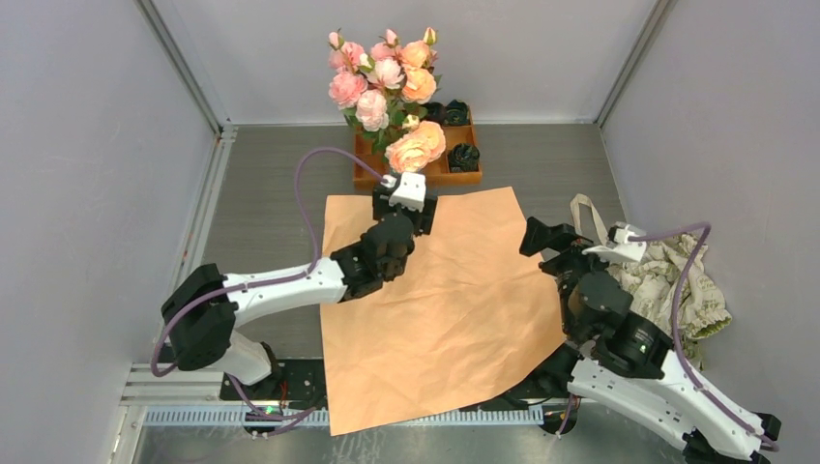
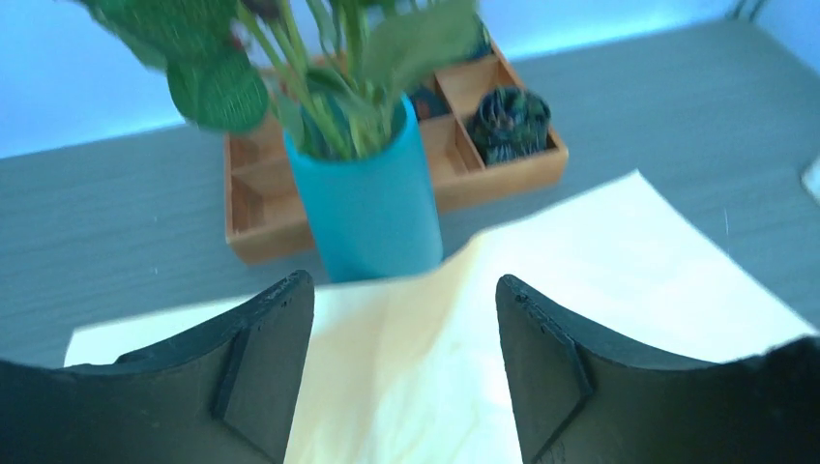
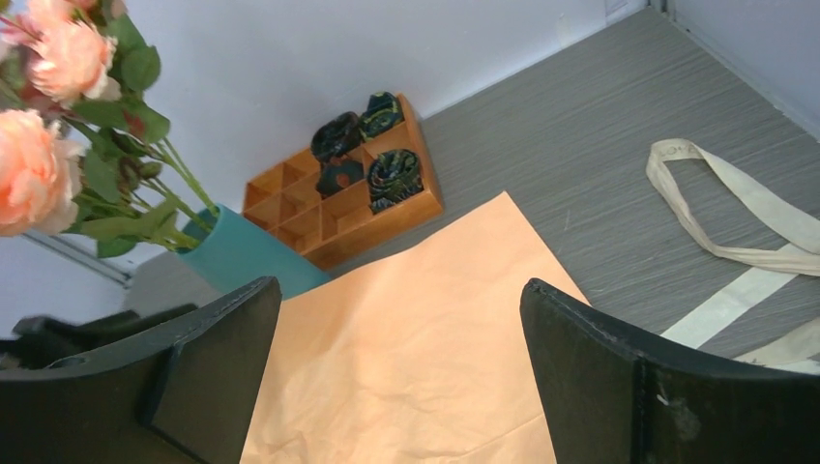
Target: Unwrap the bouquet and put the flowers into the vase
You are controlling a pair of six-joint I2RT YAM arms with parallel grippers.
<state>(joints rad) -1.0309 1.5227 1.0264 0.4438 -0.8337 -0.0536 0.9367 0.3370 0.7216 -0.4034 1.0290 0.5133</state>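
Flowers [image 1: 385, 82] are seen upright in the vase [image 2: 367, 208], at the upper centre of the overhead view, stems vertical. Just below it the left jaws are held apart, empty, over the orange paper [image 1: 435, 300]; the right jaws, wider and empty, are farther off.

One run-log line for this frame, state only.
flowers: in vase | orange paper: spread flat on table | left tool: open, empty, facing vase | right tool: open, empty
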